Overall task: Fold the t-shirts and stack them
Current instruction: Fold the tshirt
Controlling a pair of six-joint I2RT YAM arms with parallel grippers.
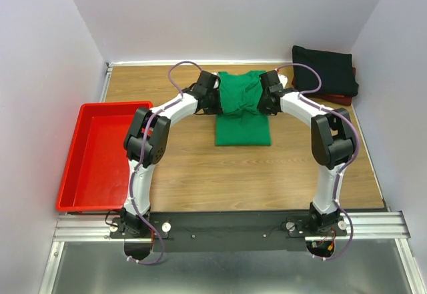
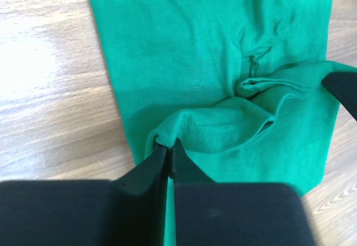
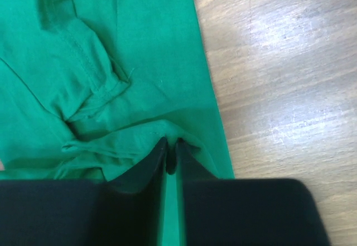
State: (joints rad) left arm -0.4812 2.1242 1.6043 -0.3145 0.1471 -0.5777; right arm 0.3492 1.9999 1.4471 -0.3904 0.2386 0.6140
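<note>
wooden tabletop (image 1: 200, 174): light brown boards that carry everything; both arms reach from its near edge to the far middle.
red plastic tray (image 1: 113, 105): rectangular, at the left edge, well apart from the shirts.
bright green cloth t-shirt (image 1: 243, 131): far middle of the tabletop; near part lies flat, far part is rumpled between the two arms.
black cloth t-shirt (image 1: 327, 71): folded, in the far right corner, on top of the dark red one.
dark red cloth t-shirt (image 1: 340, 98): under the black one, only an edge showing.
left pincer (image 2: 168, 145): almost closed, a thin slit between the fingers, tips nipping a raised fold at the green shirt's left edge.
right pincer (image 3: 172, 145): almost closed likewise, tips on a raised fold at its right edge.
</note>
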